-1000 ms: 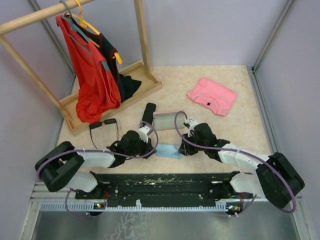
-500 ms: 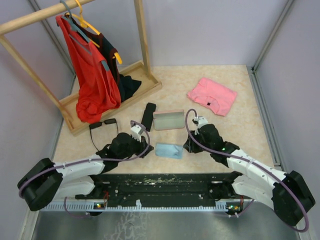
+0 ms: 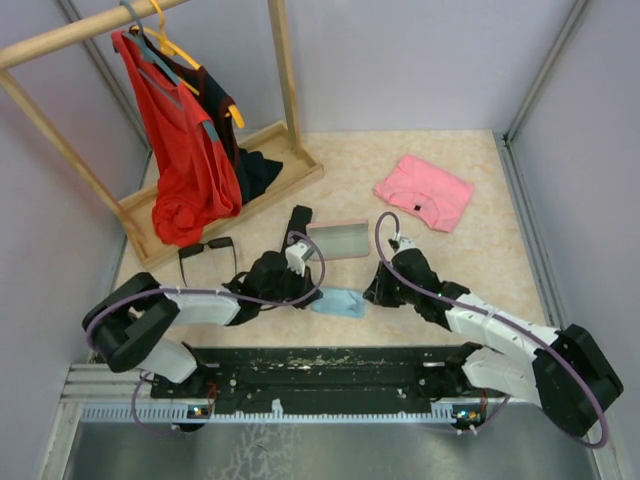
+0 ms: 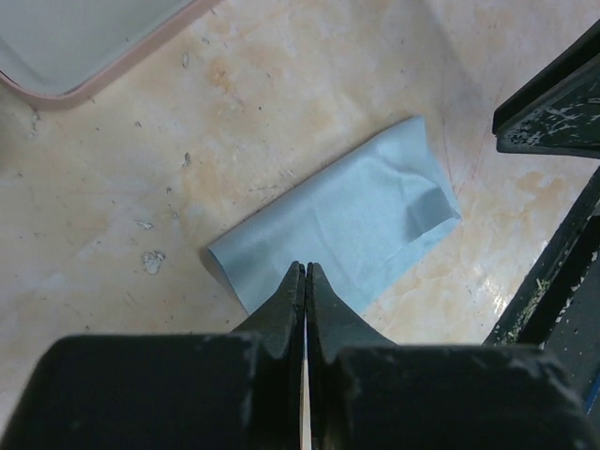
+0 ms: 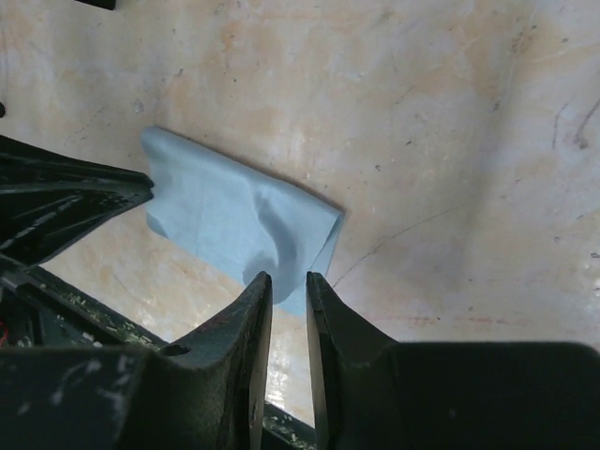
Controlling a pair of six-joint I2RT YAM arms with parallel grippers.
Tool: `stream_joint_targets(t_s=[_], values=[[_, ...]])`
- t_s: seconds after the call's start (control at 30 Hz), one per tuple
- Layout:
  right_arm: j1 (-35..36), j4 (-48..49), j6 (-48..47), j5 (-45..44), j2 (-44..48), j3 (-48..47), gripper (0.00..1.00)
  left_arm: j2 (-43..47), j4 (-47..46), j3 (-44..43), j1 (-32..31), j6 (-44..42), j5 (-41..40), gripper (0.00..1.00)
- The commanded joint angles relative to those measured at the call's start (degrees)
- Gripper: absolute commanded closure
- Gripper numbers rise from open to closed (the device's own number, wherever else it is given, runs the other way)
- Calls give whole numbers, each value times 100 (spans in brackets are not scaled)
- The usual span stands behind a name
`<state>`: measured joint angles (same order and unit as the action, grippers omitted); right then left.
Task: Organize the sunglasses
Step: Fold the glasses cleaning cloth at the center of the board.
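Observation:
The black sunglasses (image 3: 207,250) lie unfolded on the table at the left, by the rack base. The reddish-brown pair is not in view. My left gripper (image 3: 312,290) is shut, its tips (image 4: 306,272) at the near edge of a folded blue cloth (image 4: 347,220). My right gripper (image 3: 374,292) is slightly open, its tips (image 5: 289,277) over the cloth's (image 5: 234,220) raised right corner. The cloth (image 3: 337,302) lies between both grippers. Neither gripper is near the sunglasses.
An open pink case (image 3: 338,240) lies just beyond the cloth; its rim shows in the left wrist view (image 4: 122,67). A black case (image 3: 297,223) lies left of it. A wooden clothes rack (image 3: 235,170) with red and black garments stands at back left. A pink garment (image 3: 423,192) lies at back right.
Both grippers stayed by the blue cloth, shifting only slightly. The sunglasses and cases have not moved.

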<state>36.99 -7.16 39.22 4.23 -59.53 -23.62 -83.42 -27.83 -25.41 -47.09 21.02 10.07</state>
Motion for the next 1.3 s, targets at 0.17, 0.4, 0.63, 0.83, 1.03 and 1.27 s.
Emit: stream_joint_targets(t_s=[0.17, 0.4, 0.63, 0.83, 1.03, 1.27], values=[[236, 1088, 583, 87, -372, -101, 91, -688, -525, -55, 25, 87, 385, 100], [320, 1814, 767, 11, -957, -217, 100, -815, -518, 25, 25, 214, 219, 100], [471, 2077, 841, -94, -1568, -287, 100, -808, -355, 80, 25, 292, -53, 100], [599, 1712, 878, -442, -1654, -182, 100, -825, -272, 82, 29, 315, -109, 100], [634, 1126, 731, -599, -1570, -125, 100, -859, -194, 73, 28, 310, -191, 100], [645, 453, 464, -694, -1195, -135, 100, -913, -82, 45, 29, 316, -302, 100]])
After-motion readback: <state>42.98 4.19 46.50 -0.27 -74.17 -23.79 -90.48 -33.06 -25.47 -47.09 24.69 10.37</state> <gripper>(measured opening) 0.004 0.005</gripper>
